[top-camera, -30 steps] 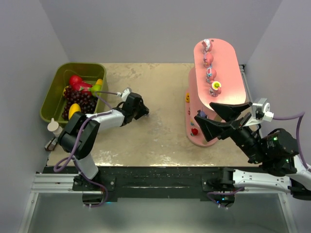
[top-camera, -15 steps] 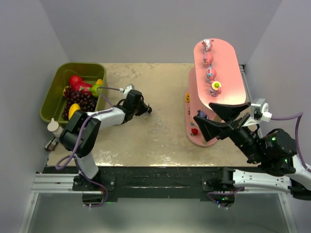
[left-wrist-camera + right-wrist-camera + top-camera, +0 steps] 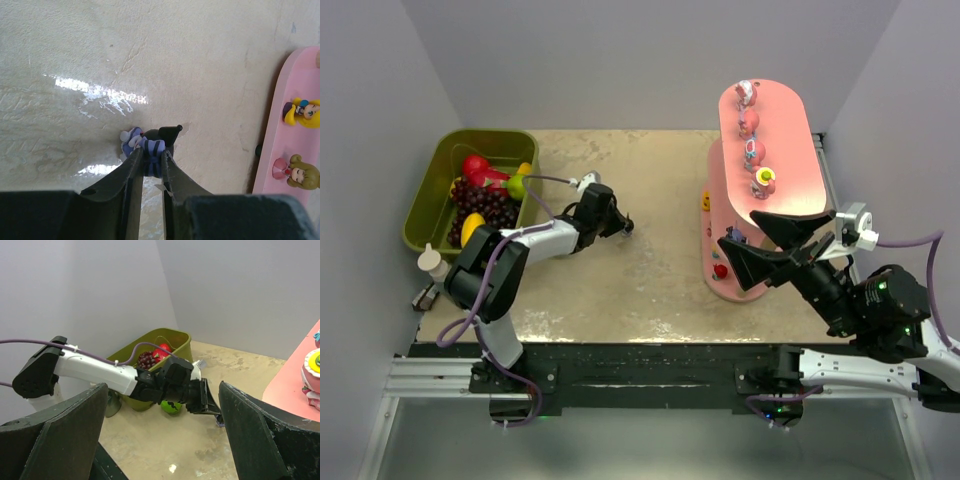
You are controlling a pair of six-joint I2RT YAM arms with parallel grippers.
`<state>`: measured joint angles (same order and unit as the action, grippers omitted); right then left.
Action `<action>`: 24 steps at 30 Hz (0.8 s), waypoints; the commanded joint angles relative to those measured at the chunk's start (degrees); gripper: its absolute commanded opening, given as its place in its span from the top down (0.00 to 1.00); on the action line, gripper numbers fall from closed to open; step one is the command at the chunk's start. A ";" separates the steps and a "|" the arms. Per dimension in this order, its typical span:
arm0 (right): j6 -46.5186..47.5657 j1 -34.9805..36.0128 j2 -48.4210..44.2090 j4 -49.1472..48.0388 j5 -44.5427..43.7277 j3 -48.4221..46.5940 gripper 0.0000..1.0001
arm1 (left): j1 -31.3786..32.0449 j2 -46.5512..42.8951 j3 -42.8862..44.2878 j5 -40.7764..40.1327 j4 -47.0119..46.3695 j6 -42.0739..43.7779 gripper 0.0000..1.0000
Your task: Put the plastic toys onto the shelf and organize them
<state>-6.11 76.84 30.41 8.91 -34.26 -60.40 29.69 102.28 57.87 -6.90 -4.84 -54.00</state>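
1. At mid-table, left of centre: left gripper [image 3: 623, 228] down low over the beige tabletop [image 3: 660, 290], jaws closed tight on a dark blue-purple striped figurine [image 3: 137, 142], pinching it between the fingertips.
2. Figurine poking out past the fingertips, well apart from the shelf; touching the tabletop or just above it, cannot tell which.
3. Over on the right: right gripper [image 3: 738, 230] raised beside the near end of the pink shelf [image 3: 795, 140], jaws spread wide, nothing between them.
4. Along the shelf's top board: four small figurines [image 3: 752, 152] in a row, mostly pink, the nearest one with yellow and green on it.
5. At the left edge of the lower boards: a yellow toy [image 3: 706, 201] and, lower down, a red toy [image 3: 720, 270]. From the left wrist camera, one yellow-haired and one brown-haired figurine on a low pink board.
6. At the far left of the table: olive-green bin [image 3: 425, 215] holding dark grapes [image 3: 485, 205], a red apple [image 3: 475, 168] and a lemon [image 3: 472, 228].
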 commanded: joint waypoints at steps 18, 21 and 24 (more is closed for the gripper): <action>0.75 0.15 1.05 -3.46 -2.39 1.07 0.05 | -0.16 -4.54 13.32 17.71 4.75 2.58 1.00; 0.66 0.15 0.96 -3.54 -2.57 1.34 0.05 | 0.28 -4.63 17.00 17.71 9.22 4.42 1.00; 0.31 0.15 0.70 -3.46 -2.57 1.60 0.05 | 1.68 -4.46 22.01 14.81 13.97 6.88 1.00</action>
<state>-5.91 76.84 31.09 8.05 -35.31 -59.42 29.98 100.75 73.08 8.86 4.19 -51.22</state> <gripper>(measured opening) 0.952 0.225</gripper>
